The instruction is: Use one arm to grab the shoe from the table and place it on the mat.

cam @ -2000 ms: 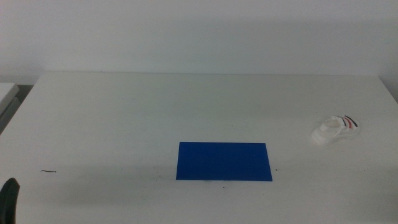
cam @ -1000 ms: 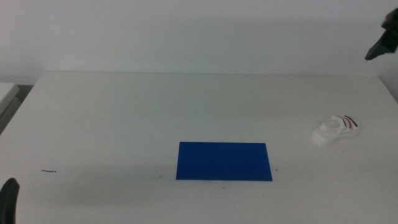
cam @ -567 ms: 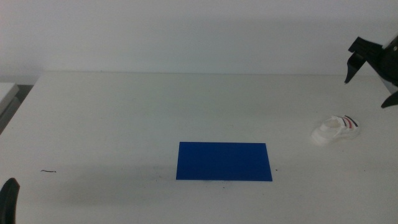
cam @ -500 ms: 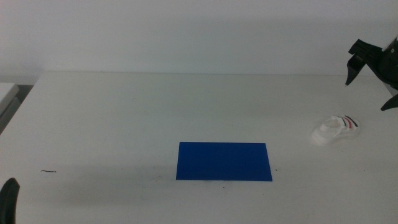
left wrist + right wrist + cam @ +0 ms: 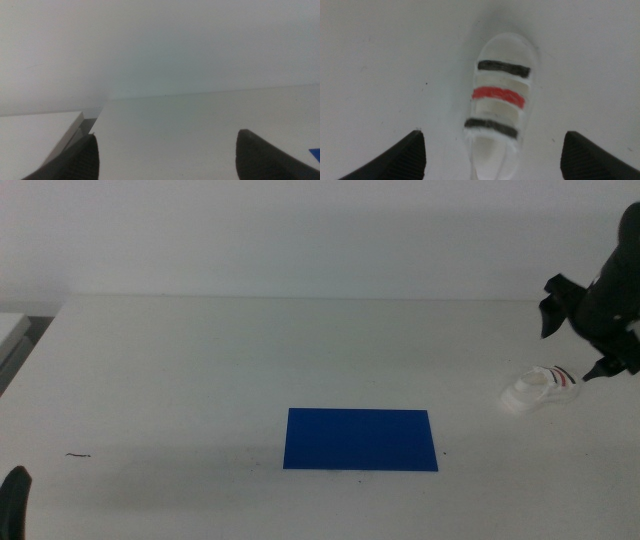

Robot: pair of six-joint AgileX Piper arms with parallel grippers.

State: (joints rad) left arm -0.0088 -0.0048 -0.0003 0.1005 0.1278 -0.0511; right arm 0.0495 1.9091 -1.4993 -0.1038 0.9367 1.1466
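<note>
Here, white shoe with 2 dark straps, 1 red, right gripper spread above it, left gripper also spread

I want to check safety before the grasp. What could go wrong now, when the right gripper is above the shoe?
1. The right gripper is open over the shoe, but the shoe looks slightly tilted between the jaws, so the closing jaws may twist or push it.
2. The shoe lies a short way right of the mat; a slip during carrying could drop it short.

The left gripper waits raised at the near left.
</note>
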